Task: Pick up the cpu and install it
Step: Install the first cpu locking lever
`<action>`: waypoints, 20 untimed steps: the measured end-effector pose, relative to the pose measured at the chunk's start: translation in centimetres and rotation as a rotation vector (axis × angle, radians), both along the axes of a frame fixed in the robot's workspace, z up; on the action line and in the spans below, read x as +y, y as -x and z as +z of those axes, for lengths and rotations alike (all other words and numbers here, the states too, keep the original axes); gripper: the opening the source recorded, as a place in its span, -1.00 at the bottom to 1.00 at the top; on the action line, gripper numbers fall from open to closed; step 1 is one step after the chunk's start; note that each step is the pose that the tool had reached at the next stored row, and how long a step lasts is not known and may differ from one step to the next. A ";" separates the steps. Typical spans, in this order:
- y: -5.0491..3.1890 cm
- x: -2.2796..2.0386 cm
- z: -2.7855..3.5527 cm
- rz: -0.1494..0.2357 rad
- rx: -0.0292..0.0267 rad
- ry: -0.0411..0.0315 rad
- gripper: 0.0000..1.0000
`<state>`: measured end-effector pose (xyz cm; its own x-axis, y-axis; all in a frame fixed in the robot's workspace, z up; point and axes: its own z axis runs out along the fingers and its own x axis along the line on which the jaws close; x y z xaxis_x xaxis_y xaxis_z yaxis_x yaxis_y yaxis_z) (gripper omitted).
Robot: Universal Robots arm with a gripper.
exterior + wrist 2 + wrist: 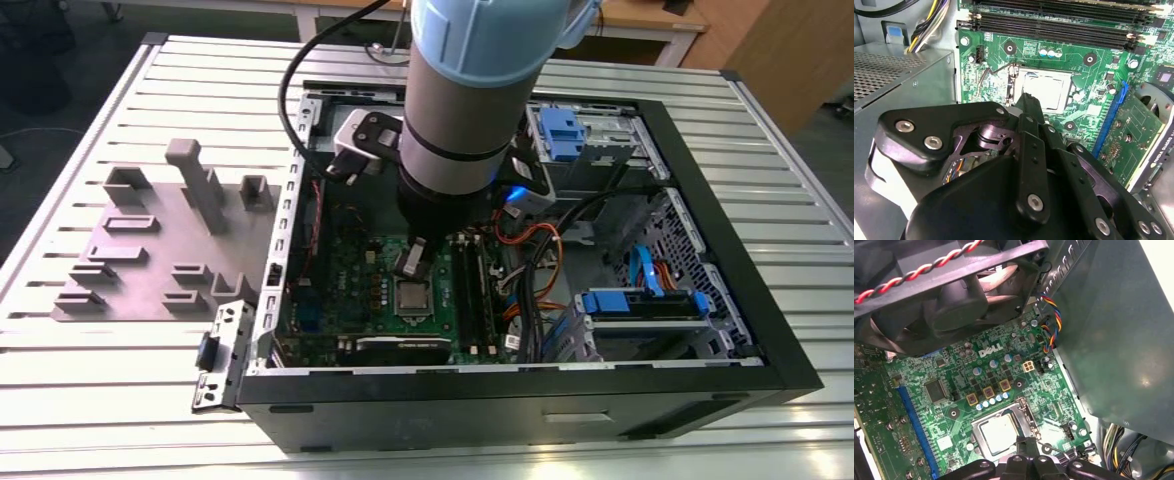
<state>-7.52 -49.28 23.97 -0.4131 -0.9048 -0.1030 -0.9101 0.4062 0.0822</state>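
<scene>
The cpu (1045,90) is a pale silvery square lying flat in its socket on the green motherboard (1094,40). It also appears as the cpu (999,429) in the first wrist view and as the cpu (411,296) in the exterior view. My gripper (1026,98) hangs just above the socket's edge, its black fingers drawn together to a narrow tip with nothing between them. The gripper (1026,442) meets at one point beside the chip, and the gripper (411,262) sits under the arm inside the open case.
A black fan (954,295) with red-black wires hangs close over the board. Memory sticks (1054,22), a blue slot (1111,120), the grey power supply box (899,80) and cable bundles (534,280) crowd the socket. A grey fixture plate (160,250) lies at the exterior view's left.
</scene>
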 end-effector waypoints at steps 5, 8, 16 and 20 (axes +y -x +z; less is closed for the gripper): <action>0.00 -0.01 0.00 0.000 0.0000 0.0000 -0.79; 0.00 -0.01 0.00 0.000 0.0000 0.0004 -0.79; 0.15 -0.01 1.56 0.000 -0.0001 0.0010 -0.79; 0.18 -0.01 2.76 0.000 -0.0004 0.0017 -0.79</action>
<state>-7.71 -49.29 26.73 -0.4128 -0.9051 -0.1016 -0.9102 0.4060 0.0812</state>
